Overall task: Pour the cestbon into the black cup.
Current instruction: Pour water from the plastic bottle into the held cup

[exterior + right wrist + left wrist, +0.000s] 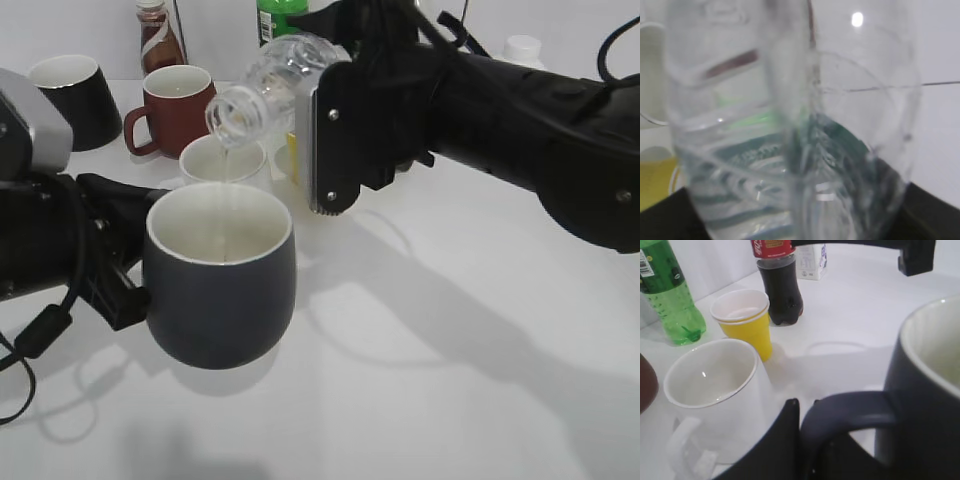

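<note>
Water falls in a thin stream from the cestbon [262, 88], tipped mouth-down at upper centre and pinched by the right end effector [335, 140]. Below it, left of centre, the black cup [222, 290] hangs above the desk [450, 380], its handle clamped by the left end effector [805, 405]. A white mug [715, 390] stands behind.
</note>
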Action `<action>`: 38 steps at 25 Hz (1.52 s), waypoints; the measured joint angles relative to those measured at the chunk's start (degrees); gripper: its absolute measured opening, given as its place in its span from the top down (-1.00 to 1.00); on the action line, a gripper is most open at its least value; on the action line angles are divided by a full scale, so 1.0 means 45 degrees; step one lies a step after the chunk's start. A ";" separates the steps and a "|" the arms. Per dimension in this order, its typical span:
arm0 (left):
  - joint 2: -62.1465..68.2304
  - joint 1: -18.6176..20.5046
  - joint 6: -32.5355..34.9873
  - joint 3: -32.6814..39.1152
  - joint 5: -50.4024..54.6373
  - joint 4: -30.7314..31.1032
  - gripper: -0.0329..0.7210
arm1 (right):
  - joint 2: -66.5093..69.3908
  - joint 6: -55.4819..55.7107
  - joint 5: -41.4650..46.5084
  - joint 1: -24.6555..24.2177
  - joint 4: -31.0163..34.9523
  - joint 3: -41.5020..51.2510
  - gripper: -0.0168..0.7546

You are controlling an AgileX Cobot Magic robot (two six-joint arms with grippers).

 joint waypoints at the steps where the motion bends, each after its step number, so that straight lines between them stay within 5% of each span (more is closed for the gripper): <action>1: 0.0000 0.0000 0.0000 0.0000 0.0000 -0.0042 0.81 | 0.0000 -0.0026 0.0001 0.0000 -0.0169 0.0000 -0.23; 31: -0.0015 0.0000 0.0000 0.0000 0.0056 -0.0215 0.81 | 0.0000 -0.1661 -0.0514 0.0000 -0.0978 0.0000 -0.23; 38: -0.0015 0.0000 0.0012 0.0000 0.0080 -0.0263 0.81 | 0.0000 0.0358 -0.0454 0.0000 -0.1020 -0.0016 -0.23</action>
